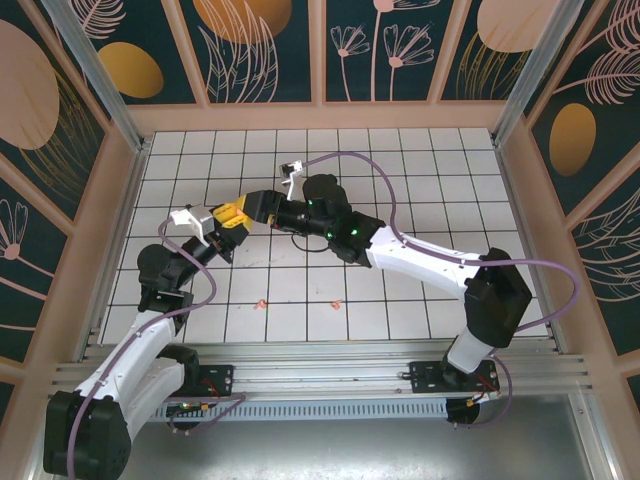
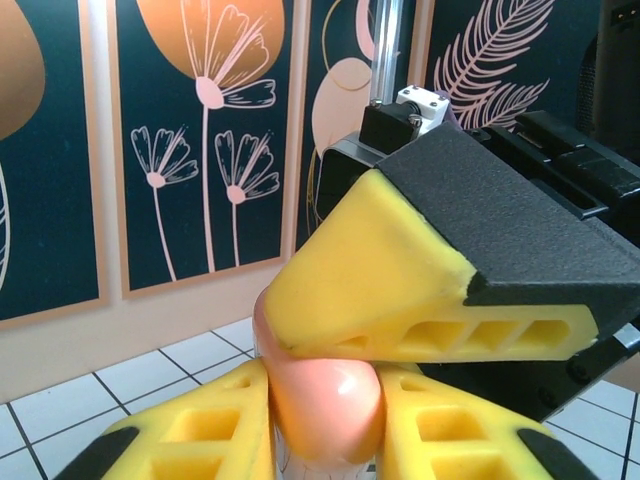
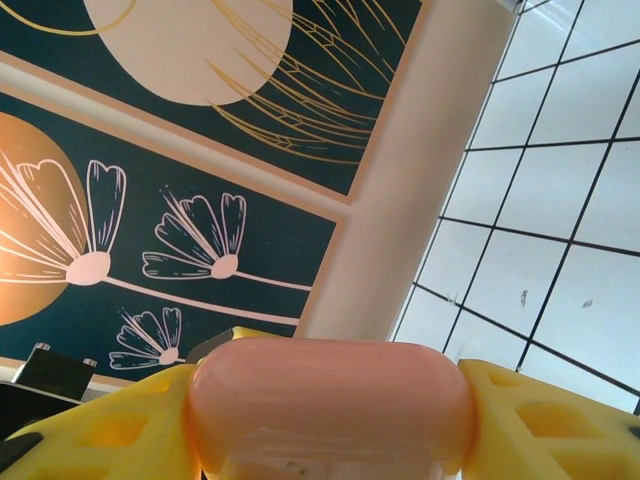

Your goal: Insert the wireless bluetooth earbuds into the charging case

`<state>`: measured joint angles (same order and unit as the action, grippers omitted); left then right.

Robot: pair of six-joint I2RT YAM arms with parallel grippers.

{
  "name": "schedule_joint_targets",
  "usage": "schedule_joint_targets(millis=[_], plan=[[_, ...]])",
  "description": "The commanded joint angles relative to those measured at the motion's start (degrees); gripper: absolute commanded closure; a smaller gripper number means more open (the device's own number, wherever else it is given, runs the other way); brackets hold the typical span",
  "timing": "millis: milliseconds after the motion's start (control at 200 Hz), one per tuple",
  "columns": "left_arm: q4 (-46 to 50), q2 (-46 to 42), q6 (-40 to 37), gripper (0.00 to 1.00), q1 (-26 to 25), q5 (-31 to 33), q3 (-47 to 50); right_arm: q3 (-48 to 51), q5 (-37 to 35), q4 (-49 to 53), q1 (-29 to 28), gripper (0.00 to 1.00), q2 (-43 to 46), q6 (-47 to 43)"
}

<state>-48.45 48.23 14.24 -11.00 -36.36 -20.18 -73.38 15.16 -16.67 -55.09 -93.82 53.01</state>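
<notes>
While left end effector (image 2: 325, 432) and right end effector (image 3: 330, 435) clamp the case (image 3: 330, 385), apparent earbuds (image 1: 262, 302) lie well away.

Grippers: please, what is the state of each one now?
Left gripper: closed on the case.
Right gripper: closed on the same case.

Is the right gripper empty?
No, a pink case sits clamped between the yellow fingers of the right gripper.
</notes>
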Motion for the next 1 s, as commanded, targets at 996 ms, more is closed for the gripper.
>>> schedule_joint_targets(millis=[996], plan=[[-11.9,5.9,11.1,0.81,-0.9,-16.7,-7.6,10.0,18.7,8.7,11.8,0.25,25.0,-52.2]])
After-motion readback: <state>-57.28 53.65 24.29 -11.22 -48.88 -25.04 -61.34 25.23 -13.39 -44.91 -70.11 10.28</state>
